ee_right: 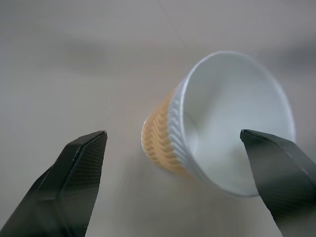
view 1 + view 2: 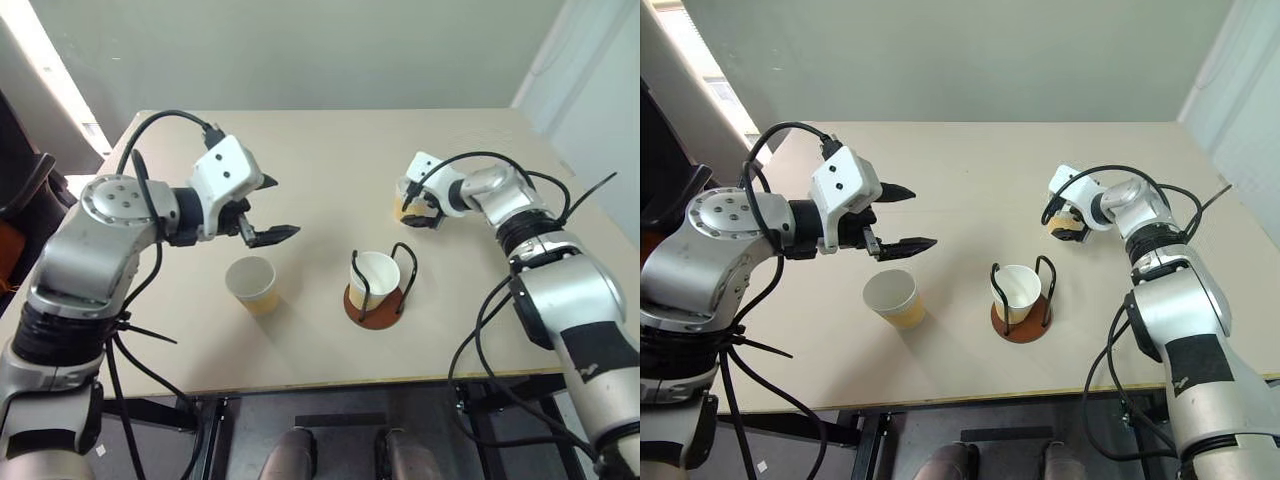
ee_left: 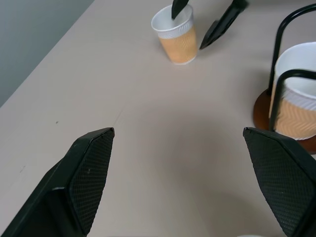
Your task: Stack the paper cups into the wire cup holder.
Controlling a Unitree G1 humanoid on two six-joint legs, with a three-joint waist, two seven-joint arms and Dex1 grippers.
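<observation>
Work surface: a rectangular table (image 2: 330, 150) with a plain beige top and a thin light edge along the near side. Below the near edge, a black metal frame (image 2: 215, 415) supports the top. Beyond the far edge stands a pale grey-green wall (image 2: 300, 50). At the far left, a dark chair (image 2: 20, 200) stands beside the table, near a bright window strip (image 2: 55, 75).

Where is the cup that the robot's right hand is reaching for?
That cup stands far back on the table's right side, at the right gripper, beyond the wire cup holder.
</observation>
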